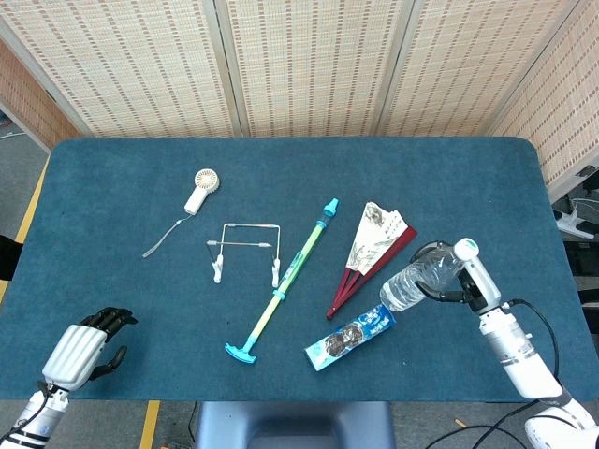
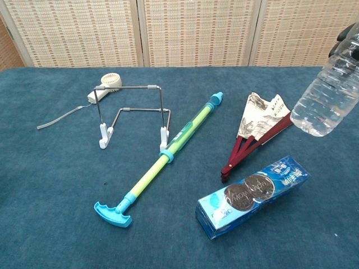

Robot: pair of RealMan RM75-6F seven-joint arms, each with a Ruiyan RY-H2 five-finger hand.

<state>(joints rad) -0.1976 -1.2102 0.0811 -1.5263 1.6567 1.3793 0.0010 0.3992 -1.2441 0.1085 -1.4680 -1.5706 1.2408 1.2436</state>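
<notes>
My right hand (image 1: 465, 282) grips a clear water bottle (image 1: 421, 276) with a white cap, held off the table at the right. The bottle is tipped over, cap toward the right and base toward the left, to the right of the folded paper fan (image 1: 369, 254). In the chest view the bottle (image 2: 328, 97) slants in from the upper right edge, and only dark fingertips (image 2: 340, 42) of that hand show. My left hand (image 1: 86, 345) hangs at the table's near left corner with its fingers curled in, holding nothing.
On the blue table (image 1: 112, 187) lie a small white handheld fan (image 1: 201, 189) with a cord, a wire stand (image 1: 248, 248), a long green and teal water squirter (image 1: 284, 282), and a blue cookie box (image 1: 352, 336) just below the bottle. Woven screens (image 1: 309, 56) stand behind.
</notes>
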